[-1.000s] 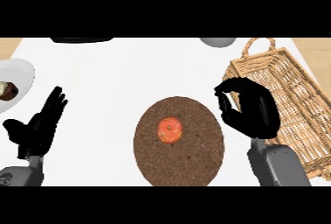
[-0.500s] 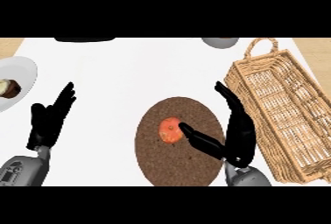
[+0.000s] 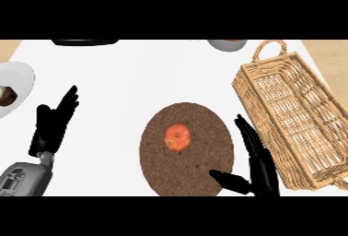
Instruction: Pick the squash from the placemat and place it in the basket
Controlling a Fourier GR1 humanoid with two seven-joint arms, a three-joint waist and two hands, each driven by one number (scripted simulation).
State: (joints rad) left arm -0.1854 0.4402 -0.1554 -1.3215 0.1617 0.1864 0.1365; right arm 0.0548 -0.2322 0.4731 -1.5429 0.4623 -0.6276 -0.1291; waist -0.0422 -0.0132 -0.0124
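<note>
Now right robot hand (image 3: 258,170) withdrew from squash (image 3: 177,137).

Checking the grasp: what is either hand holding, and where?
Nothing. The squash lies free on the placemat; the right hand and left hand are open.

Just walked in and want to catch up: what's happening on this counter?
A two-handed robot is working at a white counter. A small orange squash lies on a round brown placemat, and nothing is holding it. The right hand is open at the placemat's right edge, fingers straight, thumb over the mat, apart from the squash. The left hand rests open at the left. A wicker basket waits on the right, with nothing visible inside.
</note>
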